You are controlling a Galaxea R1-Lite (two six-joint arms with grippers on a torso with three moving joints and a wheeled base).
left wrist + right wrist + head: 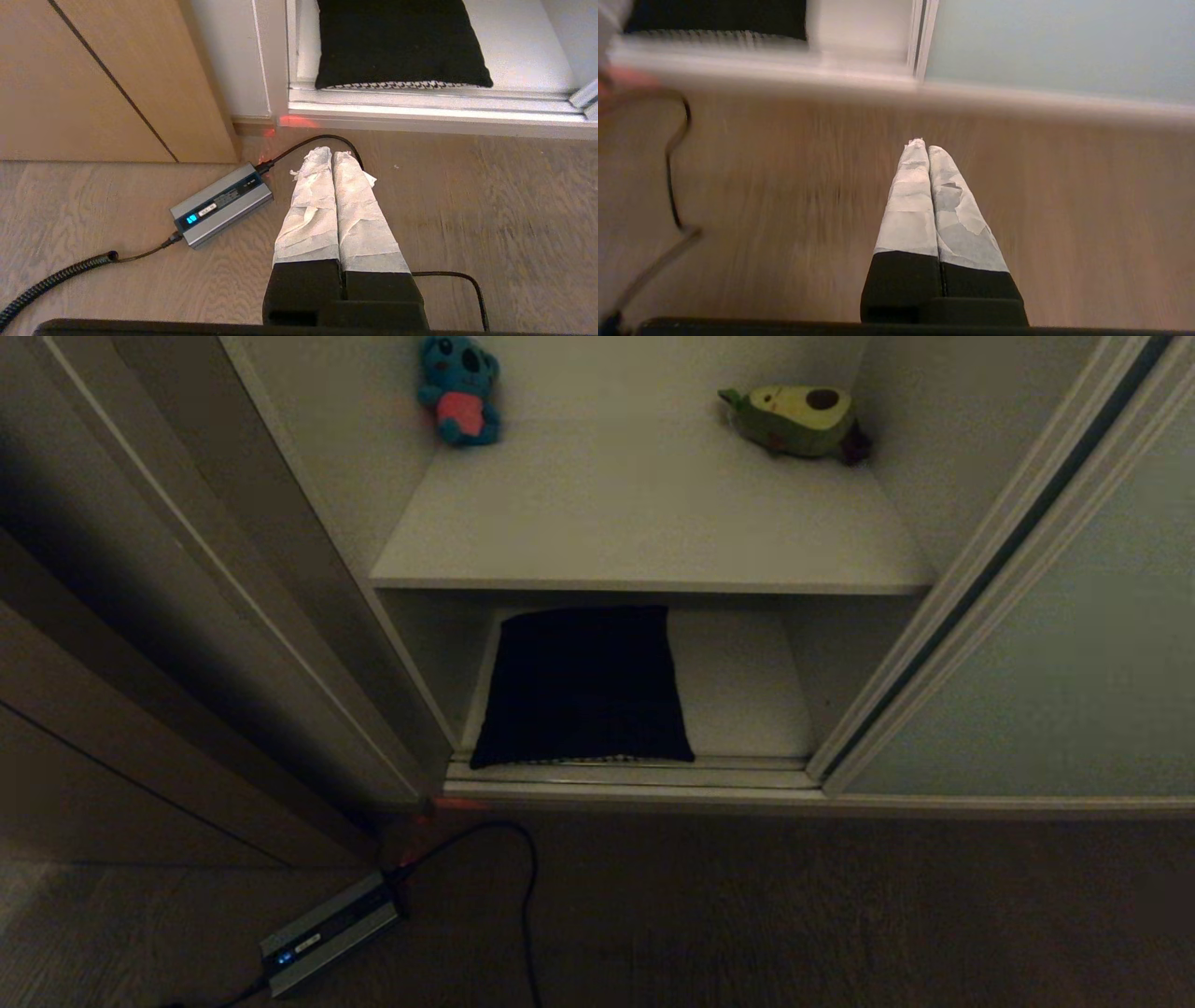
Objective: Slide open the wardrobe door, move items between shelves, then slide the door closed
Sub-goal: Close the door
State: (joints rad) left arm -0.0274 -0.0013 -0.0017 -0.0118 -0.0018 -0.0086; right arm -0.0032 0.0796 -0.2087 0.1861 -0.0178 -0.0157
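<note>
The sliding wardrobe door (1055,644) stands slid to the right, leaving the wardrobe open. A cushion (583,686) lies black side up on the lower shelf (738,681), with a houndstooth edge showing at its front (402,85). The upper shelf (644,523) is above it. Neither arm shows in the head view. My left gripper (332,151) hangs shut and empty over the wooden floor in front of the wardrobe. My right gripper (923,144) is also shut and empty above the floor, near the foot of the door (1064,42).
A blue plush toy (460,390) and an avocado plush (798,420) sit at the back of the upper shelf. A grey power brick (327,933) with a black cable (527,896) lies on the floor at the left. A ribbed floor track (635,775) fronts the wardrobe. Brown wood panelling (112,728) stands left.
</note>
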